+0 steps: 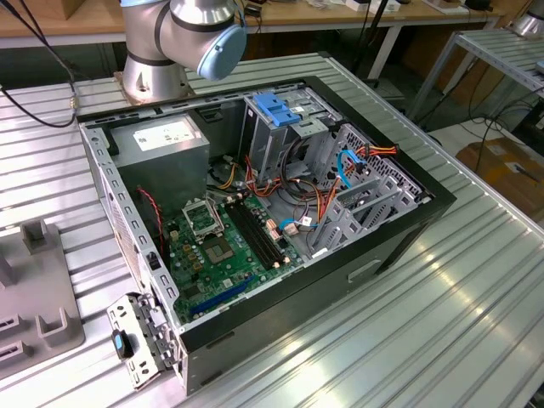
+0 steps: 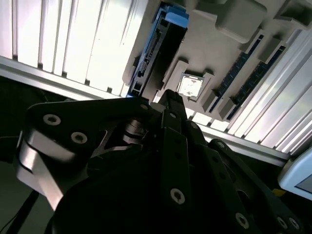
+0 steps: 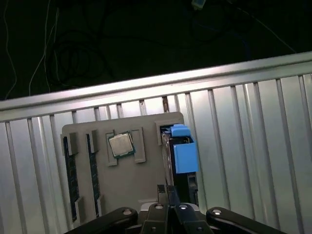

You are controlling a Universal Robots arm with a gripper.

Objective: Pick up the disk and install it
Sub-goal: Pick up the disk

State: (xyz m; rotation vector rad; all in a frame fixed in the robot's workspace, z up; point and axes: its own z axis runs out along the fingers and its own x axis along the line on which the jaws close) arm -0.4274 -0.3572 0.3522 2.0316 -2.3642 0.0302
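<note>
One tool (image 3: 167,191), fingers pressed together on nothing, hovers at the near edge of a grey holder tray (image 3: 146,178). Just beyond its tips and slightly aside, the disk (image 3: 181,155) stands on edge in a slot, its long axis running away from the tool. The ribbed table (image 3: 243,122) lies beyond.
</note>
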